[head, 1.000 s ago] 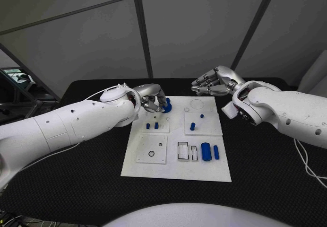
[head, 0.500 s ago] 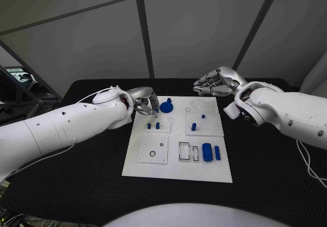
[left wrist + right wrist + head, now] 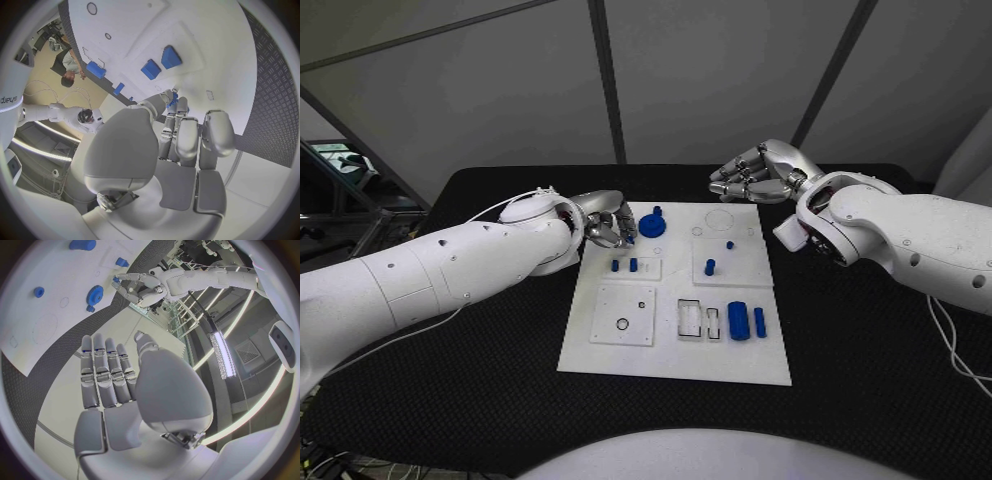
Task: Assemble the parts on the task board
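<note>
Black table (image 3: 473,400) with a textured, woven-looking top, running under and around the white plate on all sides. Behind its far edge, pale grey wall panels (image 3: 488,90) split by dark grey metal bars (image 3: 606,80), one upright and others slanted. At far left beyond the table, dark clutter of equipment (image 3: 329,170), too blurred to tell apart.

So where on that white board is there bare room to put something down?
The white task board is bare along its near edge, below the square inset and the blue cylinders. The far end is crowded only on its left: blue gear, blue pegs, and the left hand.
</note>
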